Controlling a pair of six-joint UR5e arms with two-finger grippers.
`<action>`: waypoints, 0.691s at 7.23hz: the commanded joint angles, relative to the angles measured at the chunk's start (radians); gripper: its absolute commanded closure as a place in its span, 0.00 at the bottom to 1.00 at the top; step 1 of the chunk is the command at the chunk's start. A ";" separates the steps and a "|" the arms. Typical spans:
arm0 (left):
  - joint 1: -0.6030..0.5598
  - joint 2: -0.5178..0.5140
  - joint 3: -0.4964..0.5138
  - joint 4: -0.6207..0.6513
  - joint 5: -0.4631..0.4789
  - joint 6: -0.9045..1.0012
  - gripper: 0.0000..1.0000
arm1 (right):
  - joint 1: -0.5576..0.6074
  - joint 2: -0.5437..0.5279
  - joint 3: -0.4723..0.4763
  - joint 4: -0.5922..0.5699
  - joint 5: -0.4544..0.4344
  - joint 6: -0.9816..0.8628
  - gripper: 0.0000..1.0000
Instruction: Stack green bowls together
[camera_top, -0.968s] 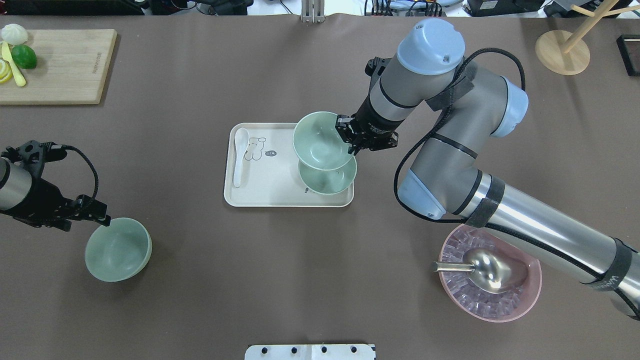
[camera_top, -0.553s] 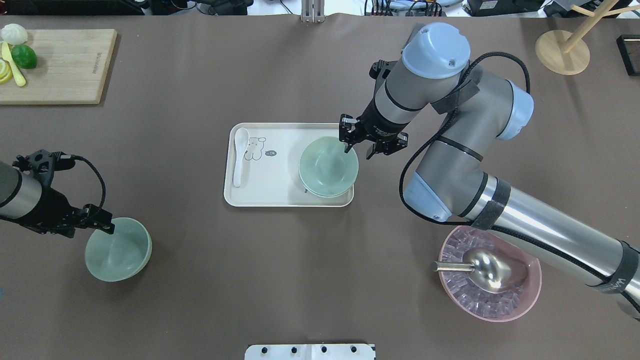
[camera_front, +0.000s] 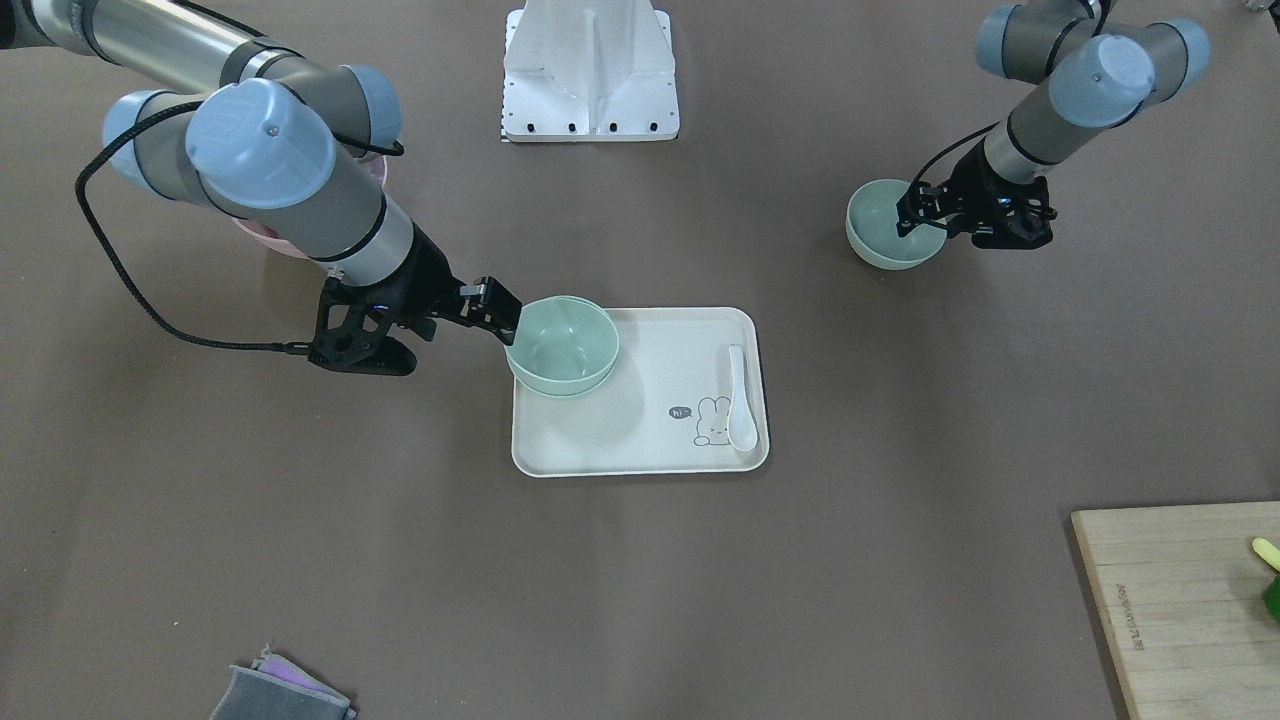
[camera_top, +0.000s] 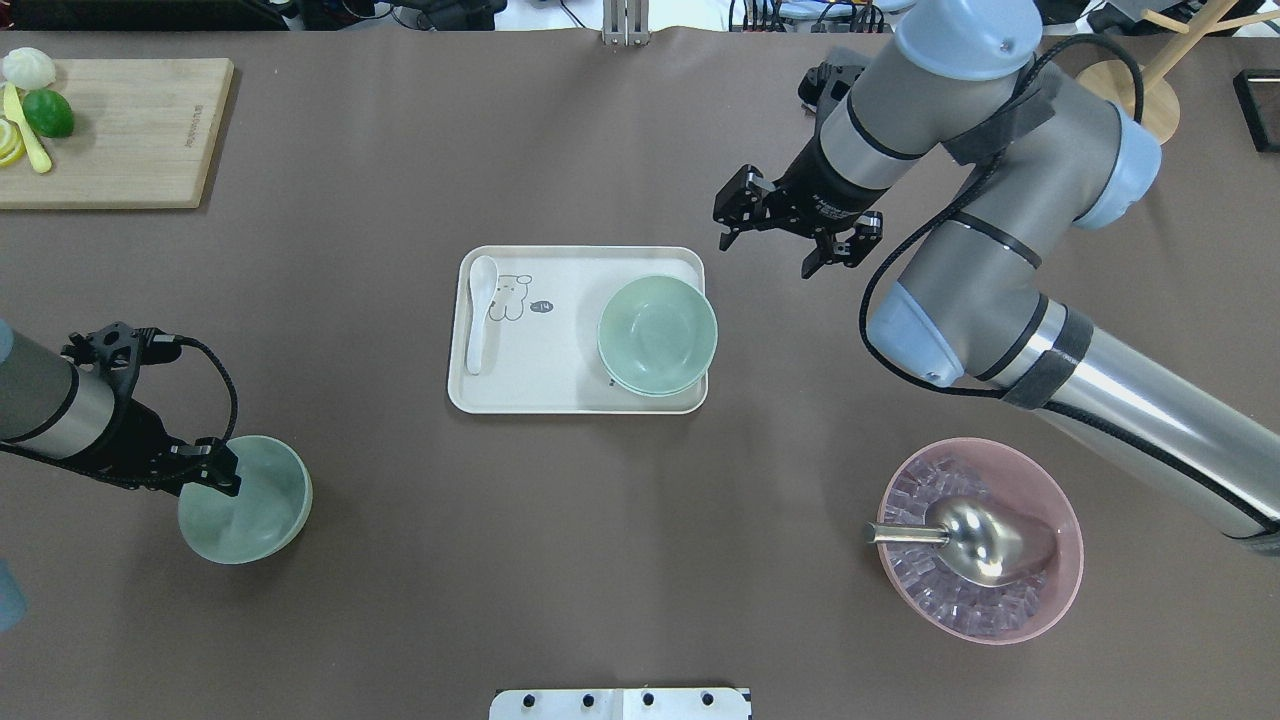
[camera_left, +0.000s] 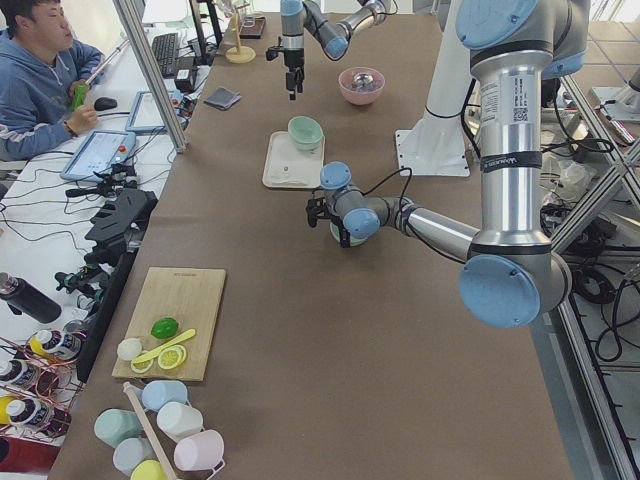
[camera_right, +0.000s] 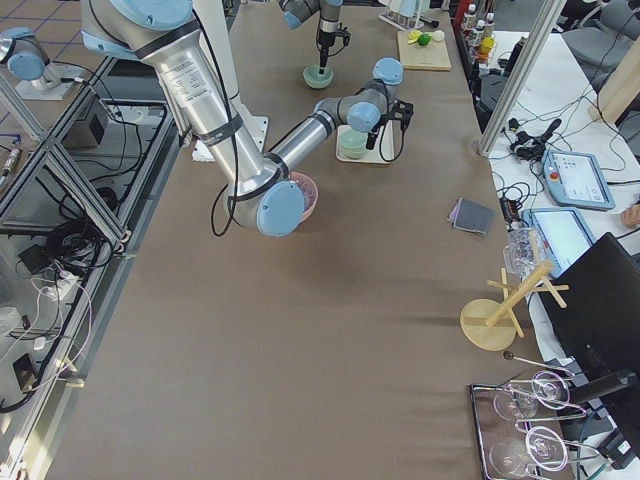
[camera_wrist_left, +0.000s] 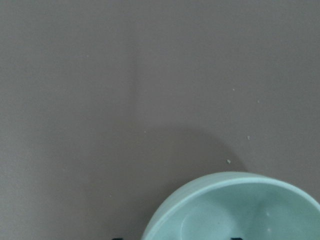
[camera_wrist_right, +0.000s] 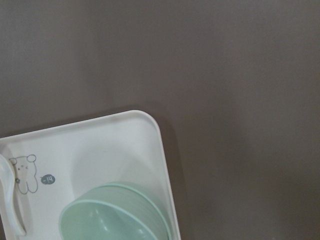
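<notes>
Stacked bowls (camera_top: 657, 335) sit on the tray (camera_top: 560, 375), with the right claw (camera_top: 766, 252) released to their far right. The left claw (camera_top: 222, 472) grips the lone bowl (camera_top: 255, 505) by its rim.

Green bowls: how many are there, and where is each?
3. The upper bowl sits nested in the lower bowl on the tray. The third bowl stands on the table, its rim in the left gripper.

Two pale mint-green bowls (camera_top: 657, 335), matte and plain, sit nested and upright at the robot's-right end of the cream tray (camera_top: 530, 395). The third green bowl (camera_top: 250, 505) sits open side up, well off the tray's left.
</notes>
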 joint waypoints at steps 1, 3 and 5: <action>0.003 -0.047 -0.003 0.005 -0.002 -0.006 1.00 | 0.099 -0.059 0.004 -0.002 0.079 -0.090 0.00; 0.003 -0.306 0.056 0.073 -0.053 -0.197 1.00 | 0.210 -0.165 -0.001 -0.008 0.136 -0.313 0.00; 0.009 -0.655 0.127 0.333 -0.044 -0.255 1.00 | 0.290 -0.237 -0.027 -0.015 0.143 -0.514 0.00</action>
